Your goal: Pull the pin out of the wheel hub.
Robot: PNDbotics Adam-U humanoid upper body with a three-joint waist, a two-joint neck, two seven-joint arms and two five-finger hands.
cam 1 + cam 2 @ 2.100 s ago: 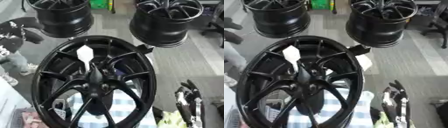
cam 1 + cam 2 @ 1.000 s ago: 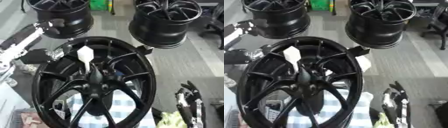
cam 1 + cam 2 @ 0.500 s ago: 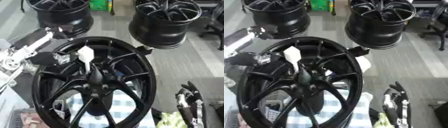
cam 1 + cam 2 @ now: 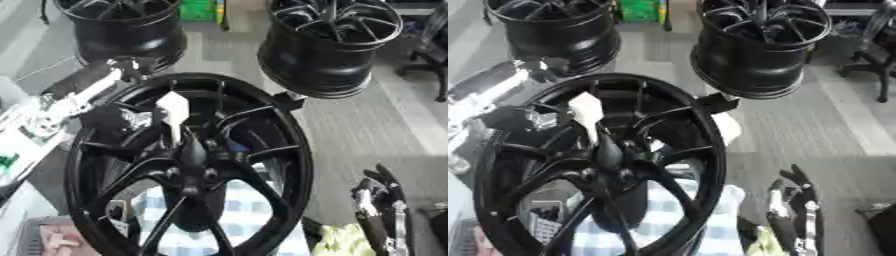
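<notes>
Your wheel hub (image 4: 188, 170) sits black and spoked, front and centre over a checked cloth (image 4: 232, 212). The white pin (image 4: 172, 114) stands upright in its middle, flat head on top. Your left hand (image 4: 118, 117) is inside the upper-left rim, just beside the pin; cannot tell how its fingers sit. Your right hand (image 4: 378, 210) rests bottom right, fingers relaxed upward, holding nothing. 2 black wheels (image 4: 331, 45) stand behind.

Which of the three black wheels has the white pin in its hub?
The big near wheel; the white pin rises from its hub. The two far wheels show none.
</notes>
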